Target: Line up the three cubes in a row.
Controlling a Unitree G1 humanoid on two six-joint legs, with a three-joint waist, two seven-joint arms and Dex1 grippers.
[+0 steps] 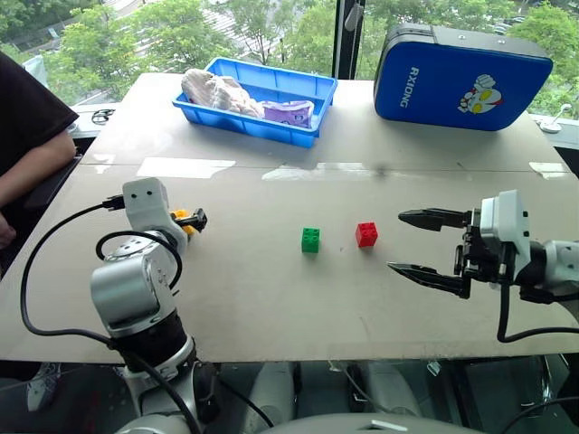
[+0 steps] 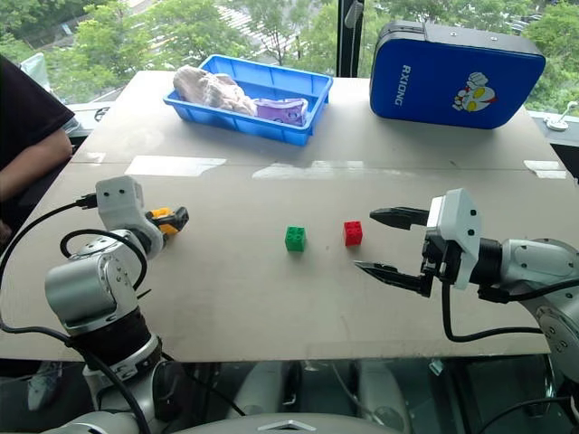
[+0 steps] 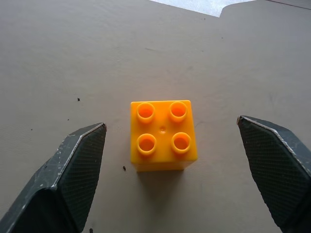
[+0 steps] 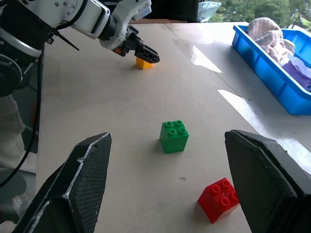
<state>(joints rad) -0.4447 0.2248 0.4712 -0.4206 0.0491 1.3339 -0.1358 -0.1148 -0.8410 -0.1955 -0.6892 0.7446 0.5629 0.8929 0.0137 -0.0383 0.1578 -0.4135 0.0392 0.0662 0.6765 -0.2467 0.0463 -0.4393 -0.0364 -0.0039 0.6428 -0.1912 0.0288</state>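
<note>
Tan tabletop [image 1: 271,298] by a window; far side holds a blue tray [image 1: 318,98] and a blue case [image 1: 461,77]. Green brick [image 1: 310,240] and red brick [image 1: 366,234] sit near mid-table, just apart; yellow brick [image 3: 163,136] lies well left. My left gripper [image 3: 180,160] straddles the yellow brick, fingers wide, not touching; my right gripper [image 1: 421,244] hovers right of the red brick, spread and empty.

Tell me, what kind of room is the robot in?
Probably a lab or office upstairs: a big table by windows looking down on treetops, toy cubes laid out for practice, and a person sitting nearby.
</note>
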